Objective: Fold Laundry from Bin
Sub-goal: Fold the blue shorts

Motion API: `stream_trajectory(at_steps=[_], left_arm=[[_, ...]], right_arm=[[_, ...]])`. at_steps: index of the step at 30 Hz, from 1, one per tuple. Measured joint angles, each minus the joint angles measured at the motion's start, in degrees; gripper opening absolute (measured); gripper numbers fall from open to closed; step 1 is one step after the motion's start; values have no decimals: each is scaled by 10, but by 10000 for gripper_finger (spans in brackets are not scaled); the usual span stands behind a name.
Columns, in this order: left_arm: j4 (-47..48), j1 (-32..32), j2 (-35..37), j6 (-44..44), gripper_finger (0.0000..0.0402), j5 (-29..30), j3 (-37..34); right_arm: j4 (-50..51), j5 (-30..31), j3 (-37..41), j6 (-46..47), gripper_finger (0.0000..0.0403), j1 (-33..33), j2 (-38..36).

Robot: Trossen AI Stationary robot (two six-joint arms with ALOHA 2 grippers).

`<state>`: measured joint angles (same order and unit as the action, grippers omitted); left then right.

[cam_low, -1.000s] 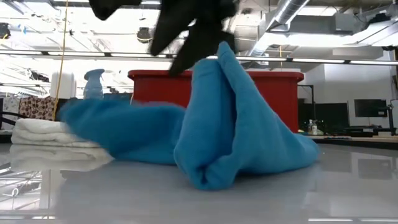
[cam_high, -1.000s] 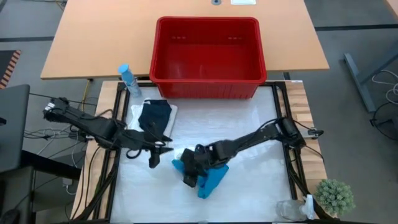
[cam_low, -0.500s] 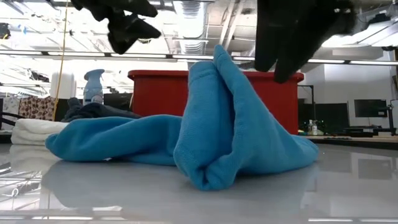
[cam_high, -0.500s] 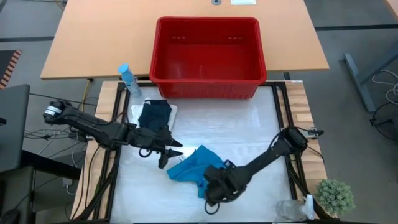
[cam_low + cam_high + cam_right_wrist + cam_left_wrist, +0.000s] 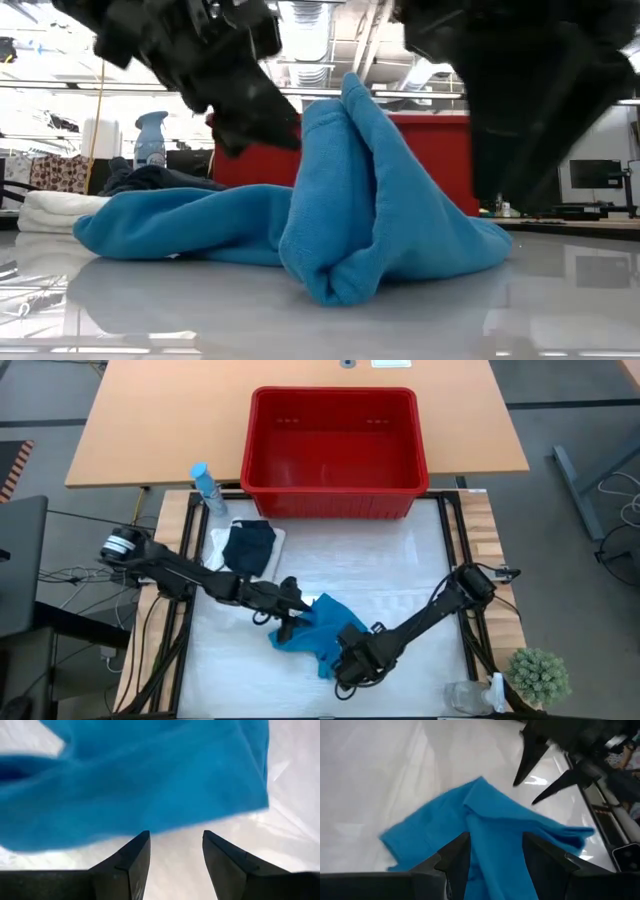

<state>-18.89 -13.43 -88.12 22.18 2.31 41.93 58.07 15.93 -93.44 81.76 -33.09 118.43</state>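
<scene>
High view: teal cloth (image 5: 322, 630) lay crumpled mid-table toward the front edge. Left gripper (image 5: 291, 622) and right gripper (image 5: 352, 660) flanked it, jaws apart, empty. Step looked like re-gripping; next, pinch opposite edges and spread flat.

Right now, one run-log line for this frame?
blue cloth: crumpled on table | left gripper: open, at cloth | right gripper: open, beside cloth | bin: empty

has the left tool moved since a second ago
Yes. In the high view the left tool has shifted rightward, away from the folded dark cloth and onto the edge of the teal cloth.
</scene>
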Motion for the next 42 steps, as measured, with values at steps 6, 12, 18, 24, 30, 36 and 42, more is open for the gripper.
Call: stream_trajectory(at_steps=[6,12,18,24,30,36,42], left_arm=[[-12,8,-79,9,169,-38,23],[-7,16,-131,8,169,-36,37],[33,34,-143,69,169,-8,37],[41,38,-142,111,169,24,37],[44,38,-142,125,169,30,37],[46,38,-142,126,169,31,37],[46,38,-142,128,169,31,37]], right_arm=[[23,-35,11,37,203,-20,0],[50,-22,-3,44,203,-38,-2],[-13,100,-46,-15,203,-44,-31],[-88,92,-45,-77,203,-23,-11],[-115,86,-45,-87,203,-13,14],[-129,98,-45,-88,203,-13,19],[-102,97,-45,-88,201,0,19]])
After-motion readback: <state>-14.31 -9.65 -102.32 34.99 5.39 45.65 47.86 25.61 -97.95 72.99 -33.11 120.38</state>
